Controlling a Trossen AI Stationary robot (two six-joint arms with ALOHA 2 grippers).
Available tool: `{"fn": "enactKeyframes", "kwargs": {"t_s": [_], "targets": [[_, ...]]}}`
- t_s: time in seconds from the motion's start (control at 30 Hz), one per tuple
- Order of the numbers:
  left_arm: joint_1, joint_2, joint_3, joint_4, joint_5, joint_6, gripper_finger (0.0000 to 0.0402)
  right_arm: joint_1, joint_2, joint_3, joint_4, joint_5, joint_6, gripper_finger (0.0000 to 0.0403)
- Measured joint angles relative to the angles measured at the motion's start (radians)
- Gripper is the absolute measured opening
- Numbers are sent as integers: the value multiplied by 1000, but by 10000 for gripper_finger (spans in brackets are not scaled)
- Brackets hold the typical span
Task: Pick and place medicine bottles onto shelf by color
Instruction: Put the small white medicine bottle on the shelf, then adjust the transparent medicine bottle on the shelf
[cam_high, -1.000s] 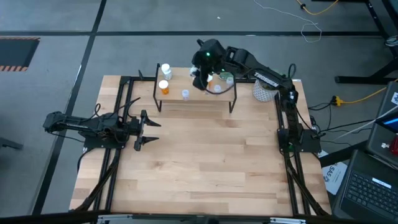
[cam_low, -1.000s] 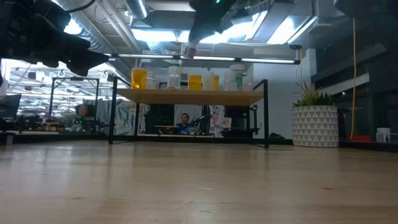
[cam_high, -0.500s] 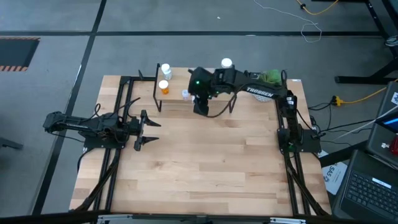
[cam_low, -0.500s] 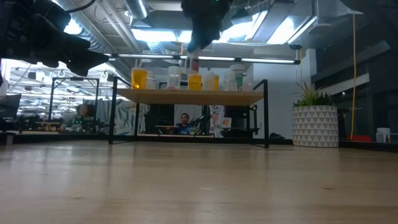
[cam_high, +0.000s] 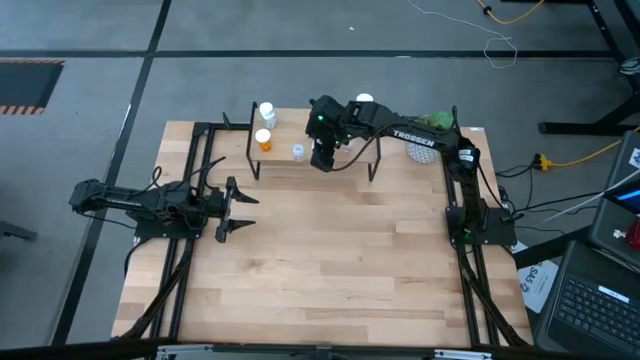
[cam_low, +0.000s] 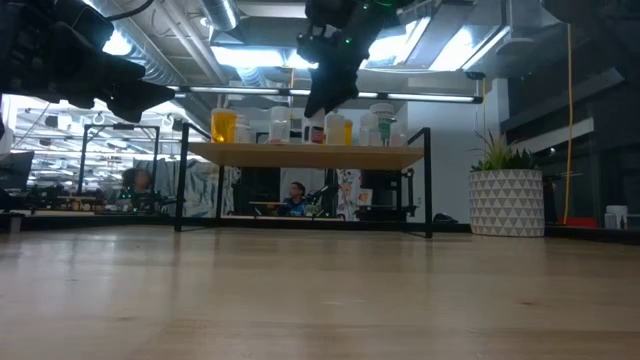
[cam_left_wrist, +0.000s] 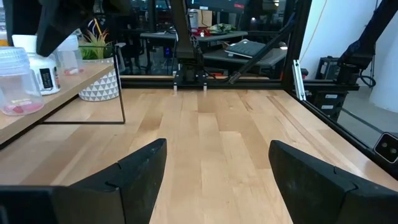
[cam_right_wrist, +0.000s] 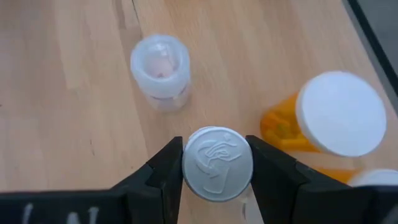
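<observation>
Medicine bottles stand in a row on the shelf (cam_high: 340, 165), a low light-wood board on thin black legs at the far edge of the wooden tabletop (cam_high: 330, 270). In the high view, a white-capped orange bottle (cam_high: 264, 138) and a white bottle (cam_high: 267, 113) occupy the shelf's left end, and a small clear bottle (cam_high: 298, 151) stands just right of them near the front edge. The right gripper (cam_high: 322, 155) reaches over the middle of the shelf, just beside the clear bottle. In the right wrist view, its two dark fingers (cam_right_wrist: 163, 168) press against either side of a small bottle with a silvery embossed cap (cam_right_wrist: 217, 163), held directly above the shelf board; whether the bottle's base touches the board cannot be told. In the same view the small clear bottle (cam_right_wrist: 160, 70) stands a little beyond the held one, and an orange bottle with a broad white cap (cam_right_wrist: 329, 118) stands close to one side. A white patterned pot with a green plant (cam_low: 505, 200) sits on the tabletop beyond the shelf's right end. The left gripper (cam_high: 232, 207) waits at about shelf height over the table's left side, well apart from the shelf, its fingers (cam_left_wrist: 134, 171) spread wide with nothing between them.
</observation>
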Motion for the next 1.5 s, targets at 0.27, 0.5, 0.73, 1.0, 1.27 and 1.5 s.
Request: {"fn": "enactKeyframes", "kwargs": {"t_s": [0.27, 0.5, 0.73, 1.0, 1.27, 1.5], "targets": [[0, 0, 0, 0, 0, 0, 279, -4, 0, 6, 19, 19, -6, 152], [0, 0, 0, 0, 0, 0, 279, -5, 0, 6, 12, 19, -1, 188], [0, 0, 0, 0, 0, 0, 279, -5, 0, 6, 26, 87, -3, 273], [0, 0, 0, 0, 0, 0, 279, 2, 1, 82, 30, 77, -5, 285], [0, 0, 0, 0, 0, 0, 279, 76, 0, 157, 2, -132, 8, 286], [0, 0, 0, 0, 0, 0, 279, 189, 10, 6, 177, -151, -17, 286]]}}
